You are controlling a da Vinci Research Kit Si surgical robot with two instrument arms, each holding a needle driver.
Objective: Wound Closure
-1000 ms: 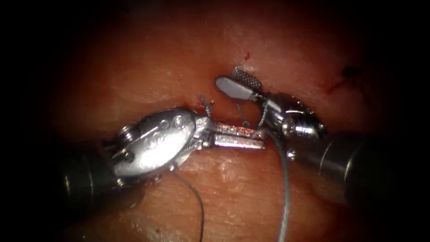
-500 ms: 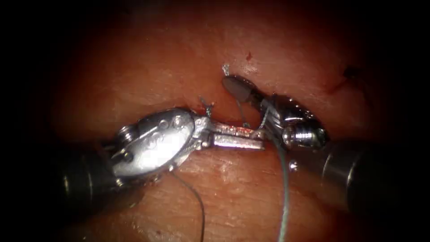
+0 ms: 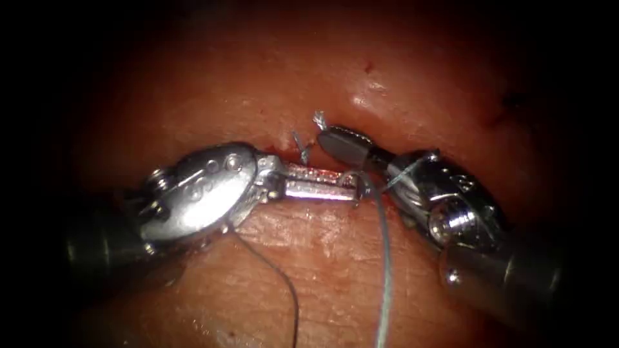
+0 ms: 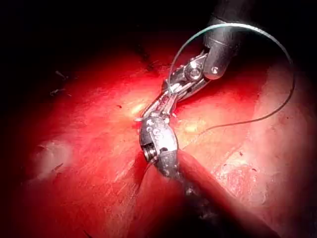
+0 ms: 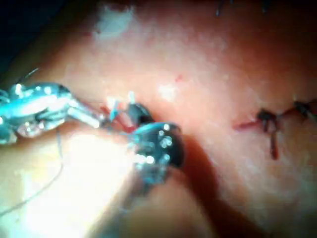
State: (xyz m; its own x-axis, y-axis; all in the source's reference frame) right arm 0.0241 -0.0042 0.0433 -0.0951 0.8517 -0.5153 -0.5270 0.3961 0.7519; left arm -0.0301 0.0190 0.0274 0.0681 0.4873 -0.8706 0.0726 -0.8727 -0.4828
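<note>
In the endoscope view the left arm's tool (image 3: 322, 187) lay across the cut (image 3: 277, 149) in the tissue (image 3: 309, 270), its 2 long jaws pressed together and pointing to the picture's right. At their tip they appeared to pinch the thread (image 3: 385, 258) — a pale strand curved around the tip there and then ran straight down over the tissue. A second, thinner dark strand (image 3: 284, 283) left from under this tool's wrist and curled downward on the left side.

The right arm's tool (image 3: 342, 143) came in from the right, its jaws closed together and aimed up-left, the tip resting just above the left tool's jaws. A short frayed thread end (image 3: 318, 120) stood at that tip; whether the jaws actually gripped it could not be told. Thread also wrapped across this tool's wrist. A small knot with cut ends (image 3: 301, 149) sat on the cut just left of both tips, with a little red fluid (image 3: 369, 66) dotted above.

The needle could not be made out in these views.

From the left wrist camera, the left arm's tool (image 4: 166, 101) met the right arm's tool (image 4: 174, 91) tip to tip, and the thread (image 4: 277, 44) arched in a wide loop over them.

The right wrist camera showed the right arm's tool (image 5: 133, 111) beside the left arm's tool (image 5: 96, 118), and — well off to one side — finished stitches (image 5: 270, 124) on the cut.
</note>
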